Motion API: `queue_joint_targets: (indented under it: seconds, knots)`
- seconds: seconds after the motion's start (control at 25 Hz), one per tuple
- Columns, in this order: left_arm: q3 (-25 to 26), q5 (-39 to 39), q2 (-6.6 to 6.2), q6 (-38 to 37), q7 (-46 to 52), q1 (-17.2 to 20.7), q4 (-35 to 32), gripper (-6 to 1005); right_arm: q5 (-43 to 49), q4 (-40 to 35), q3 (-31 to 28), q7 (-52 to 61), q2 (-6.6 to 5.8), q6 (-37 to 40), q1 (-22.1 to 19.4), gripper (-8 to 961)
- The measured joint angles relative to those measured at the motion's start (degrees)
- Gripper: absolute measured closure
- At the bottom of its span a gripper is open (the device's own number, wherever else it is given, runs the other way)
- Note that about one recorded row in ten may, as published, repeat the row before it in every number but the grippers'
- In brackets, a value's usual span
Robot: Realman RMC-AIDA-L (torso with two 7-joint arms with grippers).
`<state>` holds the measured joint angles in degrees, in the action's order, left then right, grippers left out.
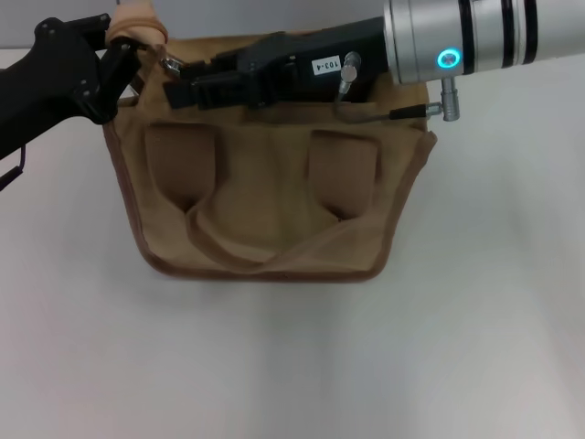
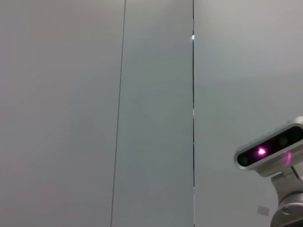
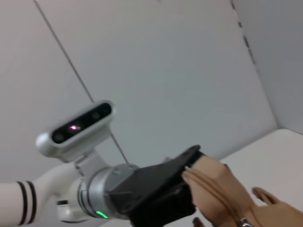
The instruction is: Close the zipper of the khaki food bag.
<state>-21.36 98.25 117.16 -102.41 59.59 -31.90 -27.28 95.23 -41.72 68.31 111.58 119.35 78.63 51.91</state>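
Note:
The khaki food bag (image 1: 265, 197) stands on the white table with its front, two strap patches and looped handle facing me. My left gripper (image 1: 117, 50) is at the bag's top left corner, shut on a tan fabric loop (image 1: 137, 26) at the bag's end; the right wrist view shows the same black gripper (image 3: 182, 182) pinching that loop (image 3: 215, 189). My right gripper (image 1: 176, 79) reaches from the right along the bag's top, hiding the zipper line. Its fingertips are part open at the small silver pull tab (image 1: 168, 63) near the left end.
The white table (image 1: 292, 366) surrounds the bag, with a grey wall behind. My right arm's silver wrist (image 1: 475, 37) and its cable (image 1: 384, 114) hang over the bag's top right corner. The left wrist view shows only wall panels and my right wrist camera (image 2: 265, 153).

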Motion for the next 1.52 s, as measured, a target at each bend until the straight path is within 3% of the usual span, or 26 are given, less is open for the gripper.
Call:
queue_joint_targets:
  seconds: [0.6, 1.52]
  knots:
    - [0.1, -0.4, 0.0, -0.1, -0.2, 0.5, 0.2, 997, 3.0, -1.2, 0.5, -2.0, -0.05, -3.2, -2.9, 538]
    - [0.0, -0.5, -0.1, -2.3, 0.0, 0.3, 0.1, 977, 1.3, -7.0, 5.5, -11.7, 0.37, -5.8, -2.5, 539]
